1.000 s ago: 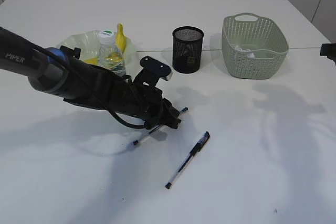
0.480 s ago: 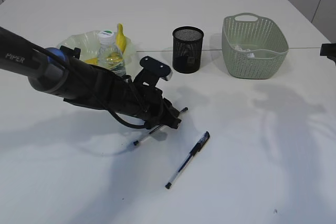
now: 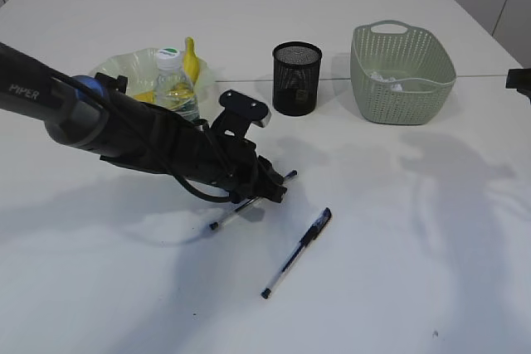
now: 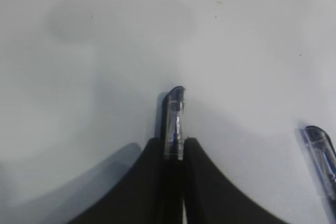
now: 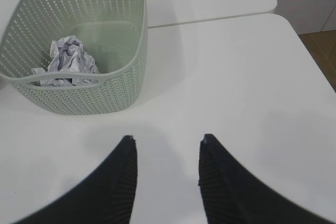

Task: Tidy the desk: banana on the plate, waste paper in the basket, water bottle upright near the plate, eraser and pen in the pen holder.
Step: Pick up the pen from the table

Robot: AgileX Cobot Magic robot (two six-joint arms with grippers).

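My left gripper (image 3: 265,191) is shut on a clear-barrelled pen (image 3: 241,208), low over the table's middle; the pen's end sticks out between the jaws in the left wrist view (image 4: 174,124). A second black pen (image 3: 297,252) lies on the table to its right and shows in the left wrist view (image 4: 321,153). The banana (image 3: 191,58) lies on the green plate (image 3: 116,65). The water bottle (image 3: 175,83) stands upright next to the plate. The black mesh pen holder (image 3: 296,78) stands behind. Waste paper (image 5: 67,61) lies in the green basket (image 5: 105,95). My right gripper (image 5: 165,140) is open and empty.
The basket (image 3: 402,72) stands at the back right of the white table. The right arm (image 3: 519,80) shows only at the right edge. A seam runs across the table behind the plate and holder.
The left gripper with the pen has shifted very slightly; otherwise nothing has visibly moved.
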